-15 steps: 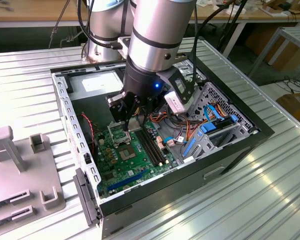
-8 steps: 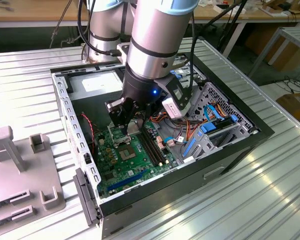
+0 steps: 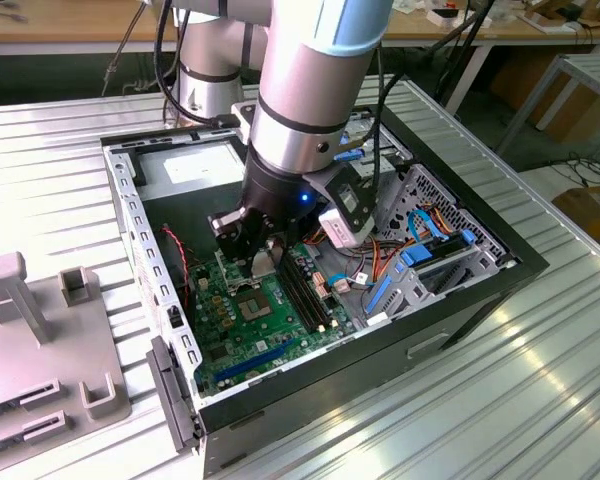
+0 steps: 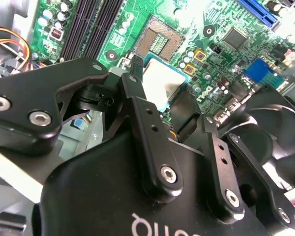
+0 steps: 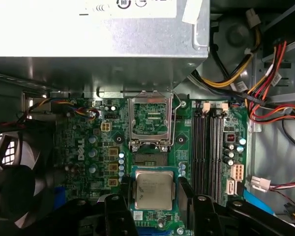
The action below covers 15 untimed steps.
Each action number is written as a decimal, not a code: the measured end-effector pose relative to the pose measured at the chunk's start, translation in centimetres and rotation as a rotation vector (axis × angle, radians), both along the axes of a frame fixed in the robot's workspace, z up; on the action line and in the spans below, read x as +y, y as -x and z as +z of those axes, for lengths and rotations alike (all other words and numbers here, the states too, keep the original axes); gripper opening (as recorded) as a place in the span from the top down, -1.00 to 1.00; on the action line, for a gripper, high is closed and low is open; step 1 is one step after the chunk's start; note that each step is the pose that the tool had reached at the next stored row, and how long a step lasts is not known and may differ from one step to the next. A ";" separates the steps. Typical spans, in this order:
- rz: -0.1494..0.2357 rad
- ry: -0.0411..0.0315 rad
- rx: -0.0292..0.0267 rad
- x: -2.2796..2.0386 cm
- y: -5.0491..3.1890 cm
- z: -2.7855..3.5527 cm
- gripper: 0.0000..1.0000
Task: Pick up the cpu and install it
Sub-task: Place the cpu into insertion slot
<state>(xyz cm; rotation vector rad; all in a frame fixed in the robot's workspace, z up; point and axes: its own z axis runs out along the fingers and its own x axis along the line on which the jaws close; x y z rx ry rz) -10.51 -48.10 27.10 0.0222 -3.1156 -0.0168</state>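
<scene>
The cpu [image 5: 154,189] is a small square chip with a dull silvery top, and my gripper [image 5: 154,192] is shut on it, one black finger [image 5: 122,201] on each side. It hangs just above the green motherboard [image 5: 83,147], close beside the open socket [image 5: 147,156], whose hinged metal frame [image 5: 150,115] stands lifted. In the second wrist view the cpu [image 4: 162,78] shows pale between the fingers [image 4: 137,98], with the socket [image 4: 157,42] beyond it. In the exterior view my gripper [image 3: 255,250] reaches down into the computer case [image 3: 130,210], holding the cpu [image 3: 264,262] over the board.
A metal power supply box [image 5: 88,39] sits beyond the socket. Black memory slots [image 5: 209,147] run alongside it, and a black fan [image 5: 14,172] lies on the other side. Cable bundles [image 5: 265,83] and a blue drive bracket [image 3: 420,255] crowd the case. A grey fixture [image 3: 40,340] stands outside on the table.
</scene>
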 end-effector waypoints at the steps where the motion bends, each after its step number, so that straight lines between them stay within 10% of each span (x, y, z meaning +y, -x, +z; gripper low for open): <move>1: 0.001 0.0001 0.0000 0.00 0.04 -0.42 0.05; 15: 0.015 0.0001 0.0000 -0.29 0.22 -2.61 0.05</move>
